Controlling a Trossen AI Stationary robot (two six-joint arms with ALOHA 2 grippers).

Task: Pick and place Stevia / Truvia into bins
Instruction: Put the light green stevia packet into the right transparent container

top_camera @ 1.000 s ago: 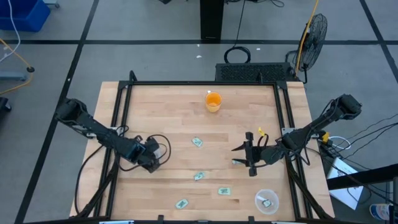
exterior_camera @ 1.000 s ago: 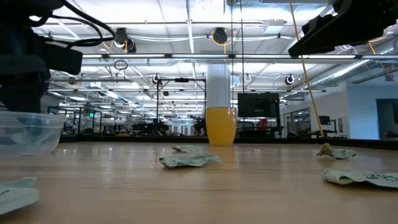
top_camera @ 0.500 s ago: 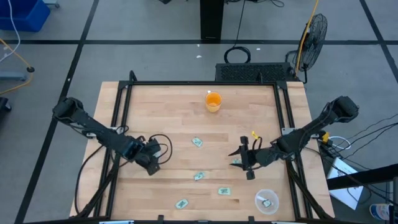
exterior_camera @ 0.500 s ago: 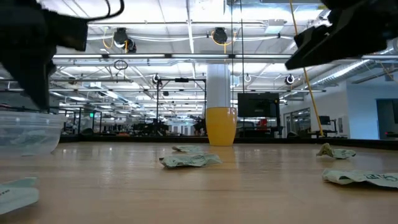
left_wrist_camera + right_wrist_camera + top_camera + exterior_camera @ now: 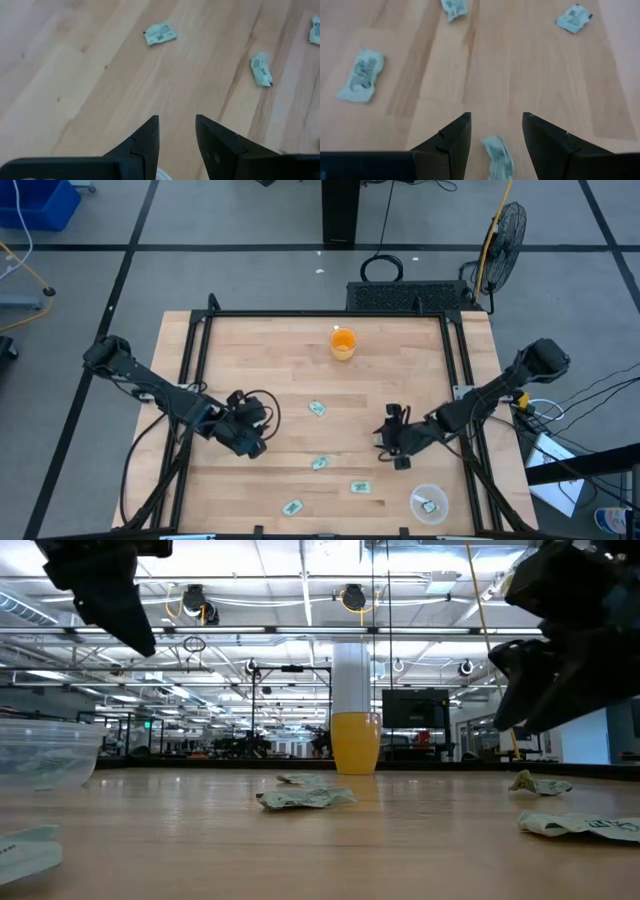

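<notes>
Hovering right of centre, the right gripper (image 5: 492, 131) holds its fingers wide astride a packet (image 5: 499, 156) on the counter (image 5: 280, 370), its length seemingly running along the gap; nothing held.

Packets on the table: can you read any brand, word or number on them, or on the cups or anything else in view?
No text can be read anywhere in these views.
Packets: green and white print shows, too blurred to read.
Packet between the right gripper's open fingers: print blurred, unreadable.
Orange cup: no label visible.
Clear cup: no marking visible; the packet inside is too small to read.
Dark screen in the room: shows nothing readable.
</notes>
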